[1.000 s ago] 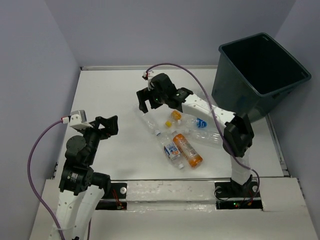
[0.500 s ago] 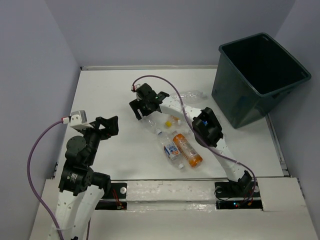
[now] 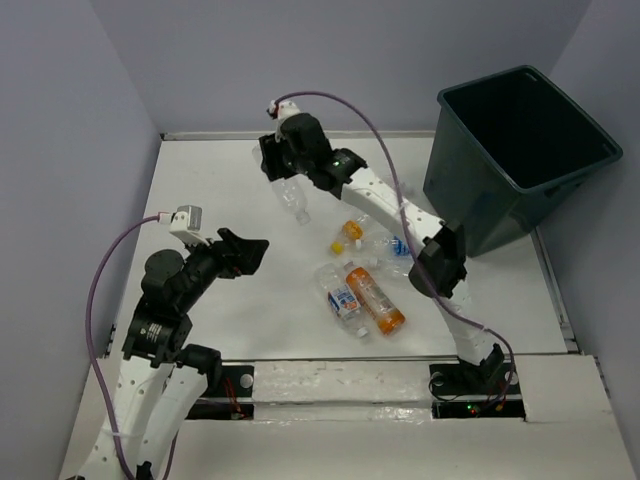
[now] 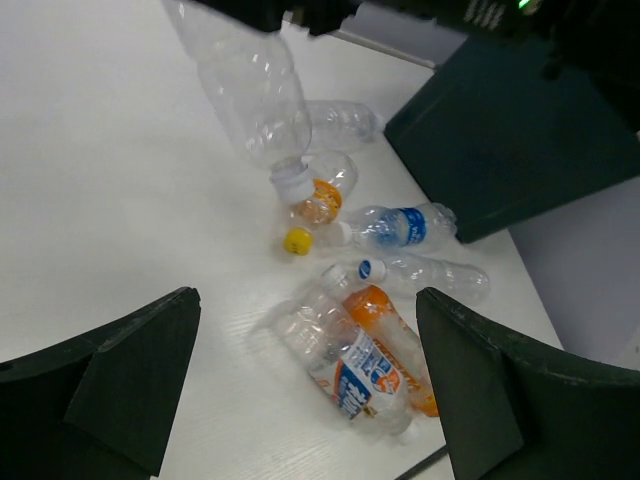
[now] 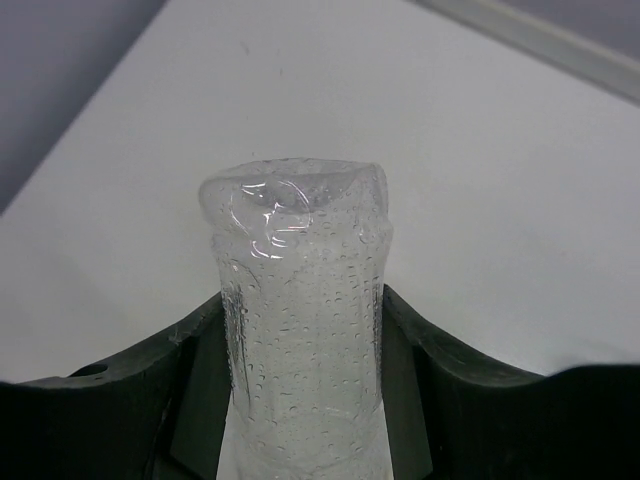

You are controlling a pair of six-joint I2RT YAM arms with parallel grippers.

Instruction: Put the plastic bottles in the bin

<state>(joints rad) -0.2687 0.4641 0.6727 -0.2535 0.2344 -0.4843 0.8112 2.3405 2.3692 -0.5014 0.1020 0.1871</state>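
Bottle [image 3: 292, 198] cap-down in right claw [image 5: 302, 400]

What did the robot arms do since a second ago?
The right gripper came down on a clear bottle, closed on it and lifted it off the table, toward the far side. The left gripper slid a bit toward the middle, open. The other bottles and the bin stayed put.

Right arm [image 3: 385, 195] outstretched, jaws clamped — left arm [image 3: 190, 280] raised, jaws spread.
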